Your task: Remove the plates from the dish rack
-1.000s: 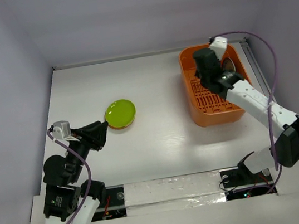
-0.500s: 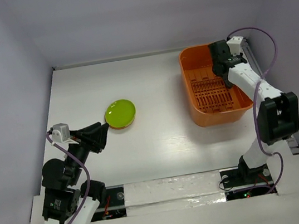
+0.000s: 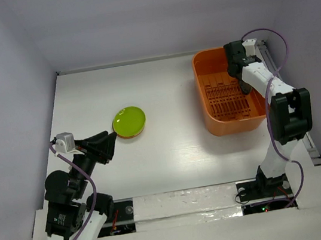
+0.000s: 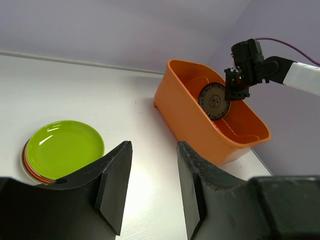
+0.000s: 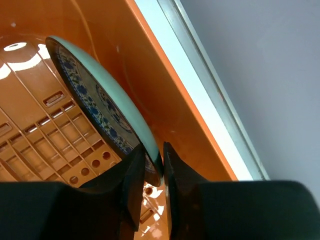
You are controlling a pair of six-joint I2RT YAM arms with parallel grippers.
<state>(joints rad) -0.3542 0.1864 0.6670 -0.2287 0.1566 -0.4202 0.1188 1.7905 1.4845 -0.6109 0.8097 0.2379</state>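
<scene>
Standing on its edge inside the rack (image 3: 231, 109), a teal plate (image 5: 95, 100) with a blue pattern is seen from the right wrist. Its rim is pinched between the two fingers (image 5: 131, 175) of the right gripper (image 5: 154, 167), which is closed tight on it. The plate is tilted and is kept close to the right wall of the rack, toward the far end. Whether its low edge touches the ribbed floor cannot be told. The rack is orange and is set at the far right of the white table (image 3: 177, 153). A stack (image 3: 129, 123) of plates is laid flat on the left half of the table, well apart from the rack. A green plate (image 4: 64, 147) is seen on top of the stack, and thin red-orange and pale rims are seen under it. The left gripper (image 4: 153, 150) is held near the stack, on its near left side, and the stack is not touched by it. Its two fingers are spread apart, and nothing is held between them.
</scene>
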